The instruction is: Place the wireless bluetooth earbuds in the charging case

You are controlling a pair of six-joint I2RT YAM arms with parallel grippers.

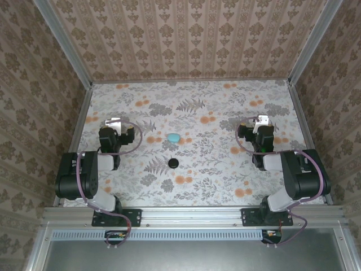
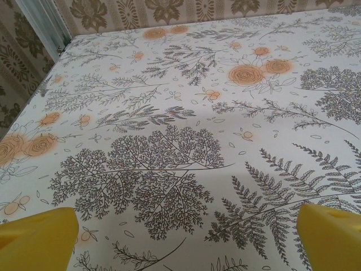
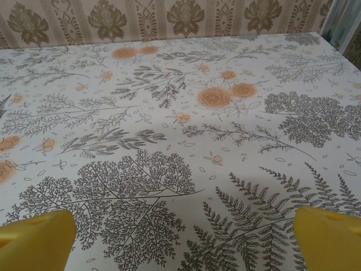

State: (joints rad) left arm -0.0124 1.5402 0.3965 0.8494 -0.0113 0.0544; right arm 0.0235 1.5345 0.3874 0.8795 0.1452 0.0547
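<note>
A turquoise oval charging case [image 1: 173, 138] lies in the middle of the flowered table [image 1: 192, 186]. A black round case [image 1: 173, 163] sits just nearer than it. From this height I cannot tell whether either is open. The wireless bluetooth earbuds are hidden from me. My left gripper [image 1: 114, 122] rests low at the left, well to the left of both cases. Its yellow fingers [image 2: 39, 237] are spread wide, and the left gripper [image 2: 189, 226] is open with only tablecloth between them. My right gripper [image 1: 260, 119] sits at the right, far from the cases. In its wrist view the right gripper [image 3: 183, 226] is also open and holds nothing.
Patterned walls [image 1: 192, 39] on aluminium posts close the table at the back and both sides. A metal rail [image 1: 192, 215] carrying both arm bases runs along the near edge. Both folded arms trail purple cables [image 1: 135, 141].
</note>
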